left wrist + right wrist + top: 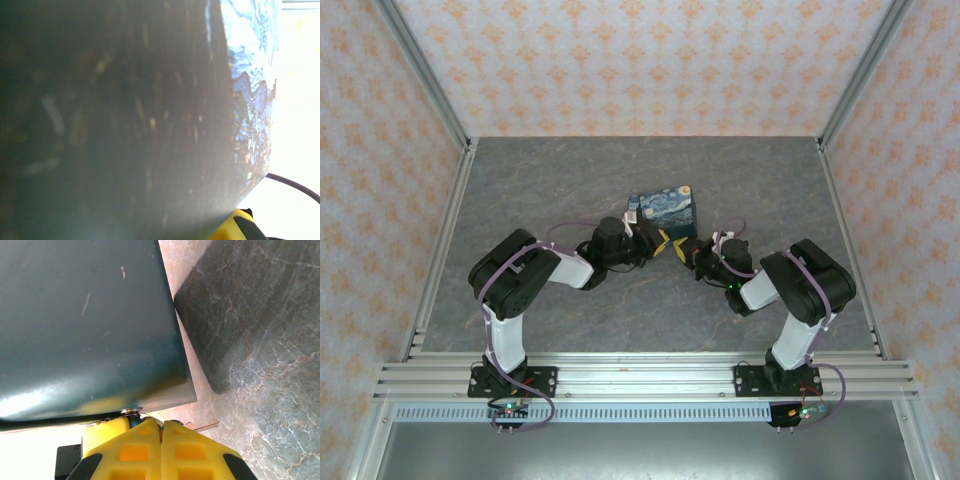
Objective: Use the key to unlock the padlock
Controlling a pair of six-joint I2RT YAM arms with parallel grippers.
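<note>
Padlock: not made out from above, hidden where the two grippers meet.

Top view: left gripper (663,242) and right gripper (687,252) sit nose to nose, yellow tips almost touching, just in front of a box (662,207) printed with a swirling starry-night painting. A white connector (630,214) sits on the left gripper, beside the box's left side. The grey marbled table (550,190) lies open to the left, right and back. Patterned walls and metal posts fence it, with an aluminium rail (640,378) along the near edge.

Left wrist view: a dark box face is right against the lens, blurred, and the painted side runs down the right. One yellow finger (236,226) shows at the bottom edge, a dark cable (295,186) beside it. The left gripper is clenched; on what, you cannot tell.

Right wrist view: the right gripper's yellow fingers are pressed together, seam closed. Key (202,426), a thin silvery blade, pokes out just right of the tips, under the box's lower corner. Whether it is pinched, you cannot tell. Open table lies to the right.
</note>
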